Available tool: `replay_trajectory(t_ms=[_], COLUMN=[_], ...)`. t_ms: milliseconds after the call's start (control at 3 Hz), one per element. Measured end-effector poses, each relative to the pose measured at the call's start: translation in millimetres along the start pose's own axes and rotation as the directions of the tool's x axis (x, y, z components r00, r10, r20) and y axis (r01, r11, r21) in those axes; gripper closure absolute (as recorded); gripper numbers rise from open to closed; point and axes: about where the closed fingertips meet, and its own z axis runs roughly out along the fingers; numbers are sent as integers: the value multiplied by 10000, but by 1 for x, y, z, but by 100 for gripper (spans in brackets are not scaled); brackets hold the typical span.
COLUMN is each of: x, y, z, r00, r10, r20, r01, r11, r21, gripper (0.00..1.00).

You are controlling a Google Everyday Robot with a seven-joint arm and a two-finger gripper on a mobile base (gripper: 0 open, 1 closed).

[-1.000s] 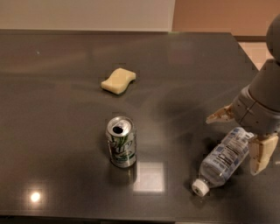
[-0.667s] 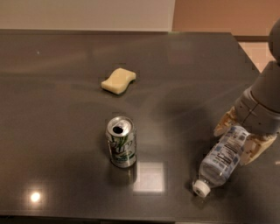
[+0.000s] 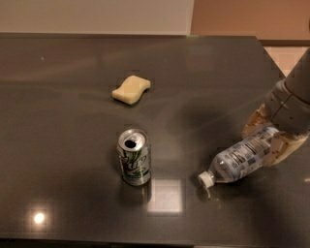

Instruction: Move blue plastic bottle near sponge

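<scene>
The blue plastic bottle (image 3: 241,157) is laid diagonally on the right part of the dark table (image 3: 58,126), with its white cap pointed front-left and its bottom end pinched between the two fingers of the gripper (image 3: 268,140), near the table's right edge. The sponge (image 3: 131,89) is found well apart at the back-left, and bare table is left between them. An opened soda can (image 3: 134,156) is stood upright left of the cap; its content cannot be seen.

Indoor room, kind unclear, dark glossy counter (image 3: 58,97), beige wall (image 3: 97,14); tool (image 3: 269,143) at right

Dark table (image 3: 58,160) bears sponge (image 3: 131,90) and can (image 3: 134,157); right-side gripper (image 3: 267,140) clasps bottle (image 3: 237,158).
</scene>
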Motion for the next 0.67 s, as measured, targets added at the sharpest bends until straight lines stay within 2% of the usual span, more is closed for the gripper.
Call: replay_trajectory(t_ms=[333, 667], x=[-4, -12], y=[-27, -66], z=[-30, -56], r00=[9973, 9902], r10=[693, 1200], r20=[245, 710], r01=[-700, -1247], r11=[9970, 9900], r21=[323, 658], gripper=[100, 100])
